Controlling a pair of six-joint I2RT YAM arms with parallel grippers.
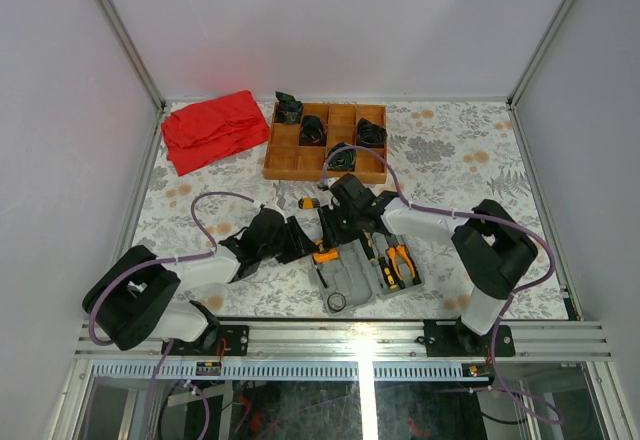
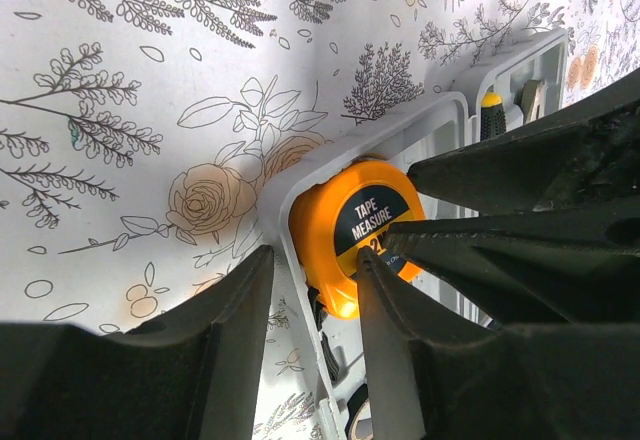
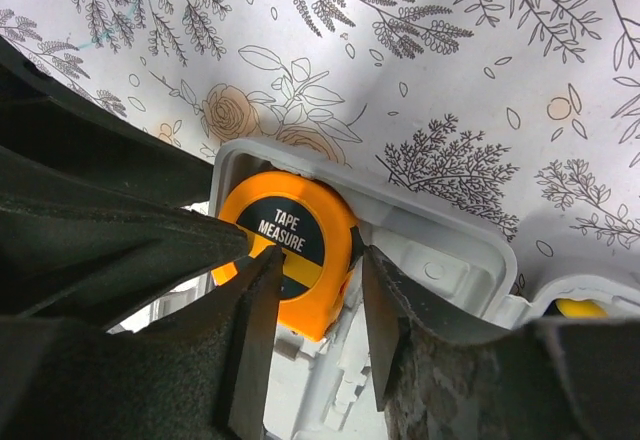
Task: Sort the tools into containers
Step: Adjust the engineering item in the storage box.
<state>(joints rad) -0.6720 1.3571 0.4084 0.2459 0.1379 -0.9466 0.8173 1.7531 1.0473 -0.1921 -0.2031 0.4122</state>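
Orange tape measure seated in a corner recess of the grey tool case, by the worktop's near edge. Straddled on one side by left gripper, on the other by right gripper; both narrowly parted, grip impossible to tell.

Floral tablecloth, plain pale walls

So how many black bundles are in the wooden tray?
4 bundles: one at the tray's back left corner, one right of it, one at the right end, one front middle. More may be hidden.
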